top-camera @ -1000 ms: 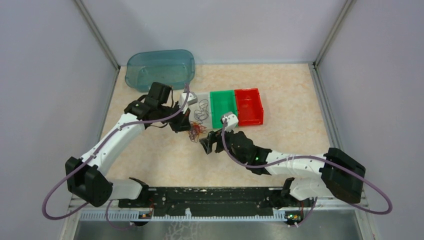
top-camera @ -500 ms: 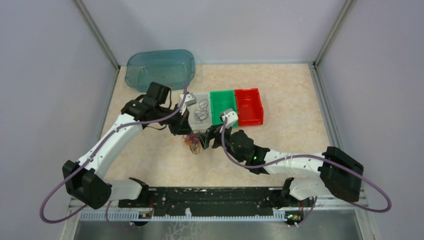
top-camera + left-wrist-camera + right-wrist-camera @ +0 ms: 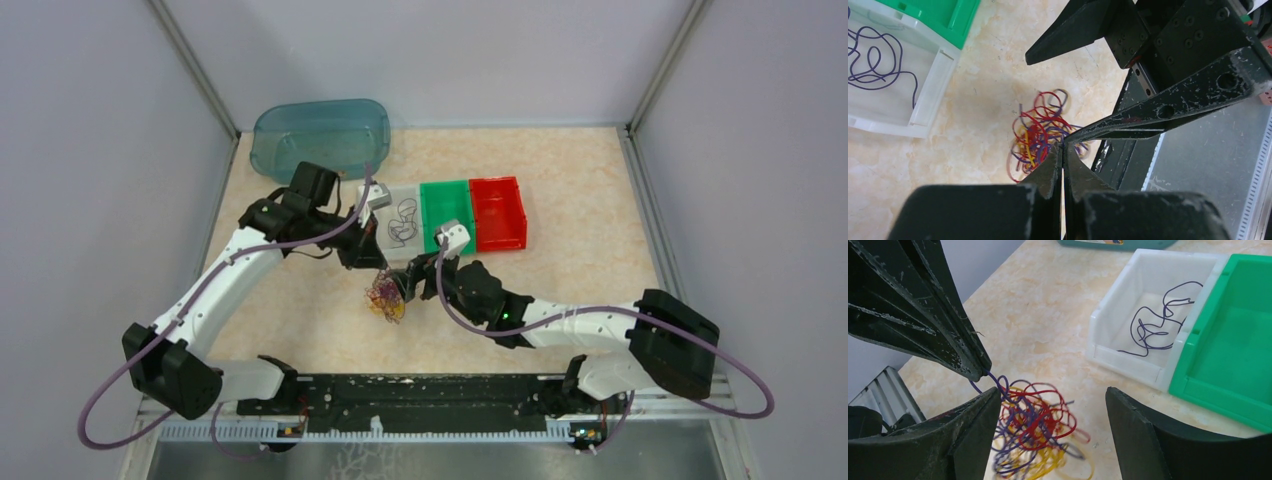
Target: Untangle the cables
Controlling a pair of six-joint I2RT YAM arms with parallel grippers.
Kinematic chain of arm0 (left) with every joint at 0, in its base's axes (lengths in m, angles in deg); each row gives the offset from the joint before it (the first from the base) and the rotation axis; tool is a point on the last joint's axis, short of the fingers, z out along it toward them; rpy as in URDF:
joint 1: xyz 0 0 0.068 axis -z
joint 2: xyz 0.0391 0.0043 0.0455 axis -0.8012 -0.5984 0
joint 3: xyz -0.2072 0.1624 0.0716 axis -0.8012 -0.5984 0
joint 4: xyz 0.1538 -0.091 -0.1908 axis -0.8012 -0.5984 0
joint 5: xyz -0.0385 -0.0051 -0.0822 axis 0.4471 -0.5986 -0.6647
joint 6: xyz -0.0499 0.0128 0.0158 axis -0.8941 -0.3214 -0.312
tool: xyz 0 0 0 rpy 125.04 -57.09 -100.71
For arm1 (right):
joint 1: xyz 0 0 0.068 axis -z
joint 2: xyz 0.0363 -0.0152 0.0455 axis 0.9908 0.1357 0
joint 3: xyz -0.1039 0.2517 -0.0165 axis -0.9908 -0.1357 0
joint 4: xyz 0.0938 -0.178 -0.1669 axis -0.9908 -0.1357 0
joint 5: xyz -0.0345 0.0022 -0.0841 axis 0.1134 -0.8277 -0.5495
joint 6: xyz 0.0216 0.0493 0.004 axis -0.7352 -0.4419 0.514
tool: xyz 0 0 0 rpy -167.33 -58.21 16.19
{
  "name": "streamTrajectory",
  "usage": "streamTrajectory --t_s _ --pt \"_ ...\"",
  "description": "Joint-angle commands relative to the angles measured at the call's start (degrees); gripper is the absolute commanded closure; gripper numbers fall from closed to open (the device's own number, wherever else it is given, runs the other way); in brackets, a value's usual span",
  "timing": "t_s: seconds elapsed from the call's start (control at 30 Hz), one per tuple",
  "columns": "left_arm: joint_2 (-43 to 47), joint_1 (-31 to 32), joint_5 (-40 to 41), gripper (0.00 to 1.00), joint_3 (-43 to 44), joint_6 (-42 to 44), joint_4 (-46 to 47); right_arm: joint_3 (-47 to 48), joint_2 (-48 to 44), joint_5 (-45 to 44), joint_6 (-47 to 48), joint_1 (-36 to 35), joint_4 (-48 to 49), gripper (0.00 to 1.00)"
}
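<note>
The left gripper (image 3: 1063, 150) is clamped on a purple strand of the cable clump (image 3: 1039, 131); the pinch itself is hidden between scuffed black fingertips. The right gripper (image 3: 1048, 412) is spread wide, astride the thin, curly red, purple and yellow loops hanging above the marbled table (image 3: 560, 200), near the white bin (image 3: 1113, 357), where a lone purple cable (image 3: 1158, 320) lies. Since a second ago, the clump has been drawn nearer.

High overhead, close wrist views (shared cables (image 3: 1038, 134))
</note>
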Motion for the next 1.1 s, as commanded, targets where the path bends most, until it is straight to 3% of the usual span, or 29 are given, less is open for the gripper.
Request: streamTrajectory --t_s 0.0,0.77,1.07 --pt "1.38 -0.04 -2.41 1.0 2.09 -0.99 -0.16 3.17 0.37 1.5 0.17 -0.5 3.44 0.23" --pt "1.93 0.36 -6.56 1.0 4.36 -2.18 -1.79 3.9 0.12 -3.52 2.35 -0.5 5.08 0.27" --pt "2.53 0.54 -5.57 1.0 4.94 -0.94 -2.48 1.96 -4.27 -3.06 3.22 -0.49 4.6 0.28"
